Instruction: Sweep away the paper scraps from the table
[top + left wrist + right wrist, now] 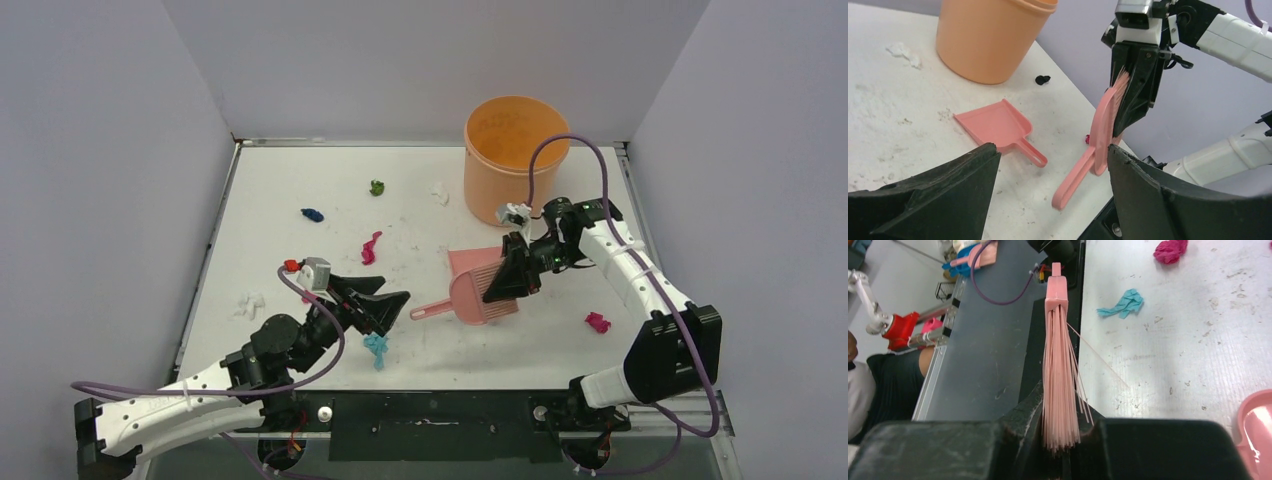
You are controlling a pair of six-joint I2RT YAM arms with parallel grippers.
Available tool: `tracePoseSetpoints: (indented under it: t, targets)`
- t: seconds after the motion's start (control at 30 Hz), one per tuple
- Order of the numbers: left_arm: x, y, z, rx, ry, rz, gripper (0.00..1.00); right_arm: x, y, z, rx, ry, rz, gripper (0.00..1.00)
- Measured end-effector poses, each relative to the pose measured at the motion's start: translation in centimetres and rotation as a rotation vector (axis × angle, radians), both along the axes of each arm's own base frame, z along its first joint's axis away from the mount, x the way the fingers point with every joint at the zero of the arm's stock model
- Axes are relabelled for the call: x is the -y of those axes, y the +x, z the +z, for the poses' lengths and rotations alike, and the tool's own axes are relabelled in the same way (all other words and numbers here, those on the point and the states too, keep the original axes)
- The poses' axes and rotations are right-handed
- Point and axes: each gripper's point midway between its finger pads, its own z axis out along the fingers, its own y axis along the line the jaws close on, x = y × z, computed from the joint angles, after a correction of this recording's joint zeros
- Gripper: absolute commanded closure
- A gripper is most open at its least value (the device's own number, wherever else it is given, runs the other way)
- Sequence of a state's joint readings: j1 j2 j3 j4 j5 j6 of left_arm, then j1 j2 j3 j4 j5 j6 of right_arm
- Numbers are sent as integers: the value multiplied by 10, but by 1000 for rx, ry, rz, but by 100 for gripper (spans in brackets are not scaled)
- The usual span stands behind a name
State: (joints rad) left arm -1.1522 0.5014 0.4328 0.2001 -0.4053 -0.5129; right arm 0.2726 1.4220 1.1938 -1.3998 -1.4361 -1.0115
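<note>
Top view: paper scraps lie scattered over the table, from upper centre to the lower edge. Left gripper spread, empty, near cyan scrap. Right gripper pinches pink brush, centre right.

Left wrist: jaws wide apart; dustpan flat on table, bucket upper left.

Right wrist: jaws clamped on brush bristles; cyan scrap upper right.
</note>
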Motion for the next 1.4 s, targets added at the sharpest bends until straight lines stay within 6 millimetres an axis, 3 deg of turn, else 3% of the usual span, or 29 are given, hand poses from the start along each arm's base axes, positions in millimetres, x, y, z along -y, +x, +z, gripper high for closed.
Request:
tracePoseSetpoints:
  t: [0.2, 0.63, 0.73, 0.8, 1.07, 1.2, 1.3, 1.4]
  targets:
    - [8, 1, -17, -91, -86, -6, 33, 10, 17, 5, -81, 27, -99, 95]
    - [50, -2, -48, -167, -51, -108, 58, 12, 14, 3, -175, 25, -130, 95]
    - [57, -5, -50, -169, -47, -140, 62, 13, 12, 3, -191, 22, -140, 95]
    - [61, -8, -48, -165, -52, -165, 72, 13, 11, 2, -198, 21, -143, 95]
    - [79, -17, -46, -159, -52, -265, 82, 14, 10, 1, -207, 26, -154, 95]
    - [85, -21, -42, -155, -58, -303, 92, 15, 12, -1, -206, 27, -162, 94]
    - [87, -23, -37, -145, -67, -319, 96, 16, 13, -1, -209, 28, -170, 81]
    - [86, -24, -36, -143, -68, -319, 99, 16, 12, 0, -188, 35, -174, 48]
